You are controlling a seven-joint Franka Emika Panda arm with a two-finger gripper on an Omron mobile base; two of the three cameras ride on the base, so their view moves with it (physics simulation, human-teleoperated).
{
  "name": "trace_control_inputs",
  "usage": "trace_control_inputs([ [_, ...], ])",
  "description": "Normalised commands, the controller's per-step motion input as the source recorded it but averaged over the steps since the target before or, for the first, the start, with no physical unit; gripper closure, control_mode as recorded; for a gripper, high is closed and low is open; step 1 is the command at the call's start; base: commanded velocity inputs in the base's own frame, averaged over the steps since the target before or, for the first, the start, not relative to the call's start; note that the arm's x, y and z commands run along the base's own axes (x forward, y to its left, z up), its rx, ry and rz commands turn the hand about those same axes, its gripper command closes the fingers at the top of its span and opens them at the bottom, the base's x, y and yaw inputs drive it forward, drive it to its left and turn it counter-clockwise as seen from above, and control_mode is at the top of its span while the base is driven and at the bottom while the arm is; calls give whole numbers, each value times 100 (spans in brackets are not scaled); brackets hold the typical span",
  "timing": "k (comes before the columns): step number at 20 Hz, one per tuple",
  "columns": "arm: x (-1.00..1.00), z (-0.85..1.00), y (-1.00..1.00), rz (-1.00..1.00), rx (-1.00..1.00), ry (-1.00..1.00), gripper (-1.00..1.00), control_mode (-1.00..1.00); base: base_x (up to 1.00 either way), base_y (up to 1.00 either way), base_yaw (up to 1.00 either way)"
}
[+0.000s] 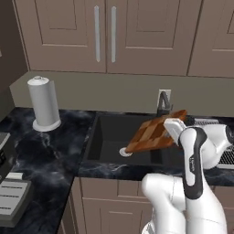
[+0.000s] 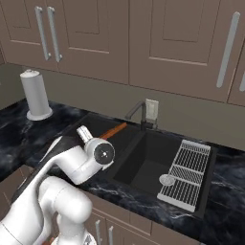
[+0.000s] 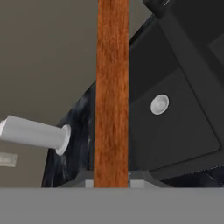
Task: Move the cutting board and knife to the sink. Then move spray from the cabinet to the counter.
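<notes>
The gripper (image 3: 111, 183) is clamped on the cutting board's (image 1: 155, 134) edge, holding it tilted above the sink (image 1: 109, 137), apparently clear of the basin floor.

- We see a white paper-towel roll (image 1: 44, 103) upright at the back left.
- A dark faucet (image 2: 138, 112) rises before a wall outlet (image 2: 151, 109).
- A grey ribbed drying rack (image 2: 187, 173) lies right of the round drain (image 1: 124, 151).

Sink basin (image 1: 109, 137) open below, faucet (image 1: 163, 104) behind (close), paper-towel roll (image 1: 44, 104) well left
</notes>
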Motion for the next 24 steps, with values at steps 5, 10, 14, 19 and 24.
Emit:
trace_control_inputs([
  [5, 33, 0, 27, 0, -10, 0, 100, -100, 0, 0, 0],
  [10, 31, 0, 13, 2, -2, 0, 100, -100, 0, 0, 0],
  [14, 35, 0, 22, 2, -4, 9, 100, -100, 0, 0, 0],
  [19, 23, -8, 27, -1, -2, 7, 100, -100, 0, 0, 0],
  [24, 18, -14, 30, -2, -3, 7, 100, -100, 0, 0, 0],
])
